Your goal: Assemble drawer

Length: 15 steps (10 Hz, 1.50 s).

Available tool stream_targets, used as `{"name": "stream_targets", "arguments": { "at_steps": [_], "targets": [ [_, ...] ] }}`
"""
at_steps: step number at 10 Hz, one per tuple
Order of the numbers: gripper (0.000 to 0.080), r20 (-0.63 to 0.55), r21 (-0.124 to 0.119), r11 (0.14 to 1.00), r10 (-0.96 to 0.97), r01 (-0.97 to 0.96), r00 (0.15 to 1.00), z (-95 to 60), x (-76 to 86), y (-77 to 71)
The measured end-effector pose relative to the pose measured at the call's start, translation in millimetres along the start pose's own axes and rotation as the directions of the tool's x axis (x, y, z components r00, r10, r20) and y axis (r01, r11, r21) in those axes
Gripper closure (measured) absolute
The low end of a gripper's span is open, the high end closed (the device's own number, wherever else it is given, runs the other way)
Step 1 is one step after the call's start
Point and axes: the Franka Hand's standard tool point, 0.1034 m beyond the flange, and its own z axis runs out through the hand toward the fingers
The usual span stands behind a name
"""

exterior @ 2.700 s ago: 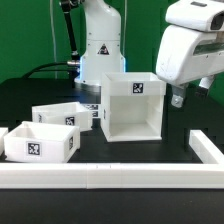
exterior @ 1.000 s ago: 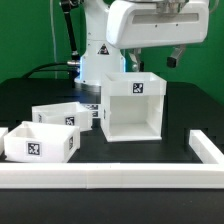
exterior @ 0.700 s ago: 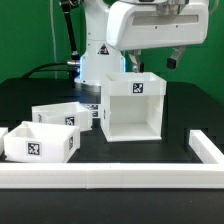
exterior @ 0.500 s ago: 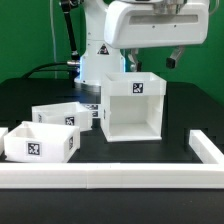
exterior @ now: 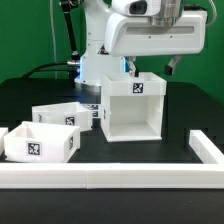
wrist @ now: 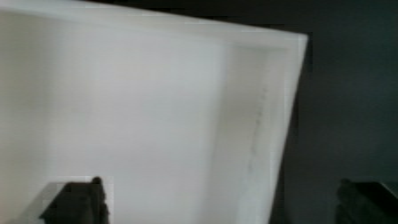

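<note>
The white drawer housing stands upright in the middle of the table, its open side toward the camera and a tag on its top edge. Two low white trays lie to the exterior view's left: one further back, one nearer, both tagged. My gripper hangs open just above the housing's top rim, with one dark finger on each side of its right wall. In the wrist view the housing's white wall fills most of the picture, and my gripper holds nothing.
A long low white rail runs along the front and turns back at the exterior view's right. The marker board shows partly between the trays and the housing. The robot base stands behind.
My gripper has moved from the exterior view's right to above the housing. In the last half second it has turned and sunk a little. The housing and trays have not moved.
</note>
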Motion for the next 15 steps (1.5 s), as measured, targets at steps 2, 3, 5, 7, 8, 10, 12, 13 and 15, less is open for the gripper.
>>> {"name": "stream_targets", "arguments": {
  "at_steps": [2,3,5,7,8,10,12,13,15],
  "targets": [
    [0.015,0.008,0.001,1.0,-0.009,0.009,1.0,6.0,-0.6,-8.0],
    [0.0275,0.01,0.001,1.0,-0.012,0.012,1.0,7.0,-0.4,-10.0],
    [0.0412,0.01,0.001,1.0,-0.011,0.011,1.0,7.2,-0.6,-8.7],
    [0.0729,0.01,0.001,1.0,-0.011,0.011,1.0,7.2,-0.6,-8.7],
    [0.0729,0.01,0.001,1.0,-0.011,0.011,1.0,7.3,-0.6,-8.7],
    [0.0762,0.01,0.001,1.0,-0.012,0.012,1.0,7.3,-0.6,-8.7],
    [0.0762,0.01,0.001,1.0,-0.012,0.012,1.0,7.3,-0.6,-8.7],
    [0.0762,0.01,0.001,1.0,-0.012,0.012,1.0,7.3,-0.6,-8.7],
    [0.0762,0.014,0.002,1.0,-0.011,0.011,1.0,7.0,0.1,-7.2]
  ]
}}
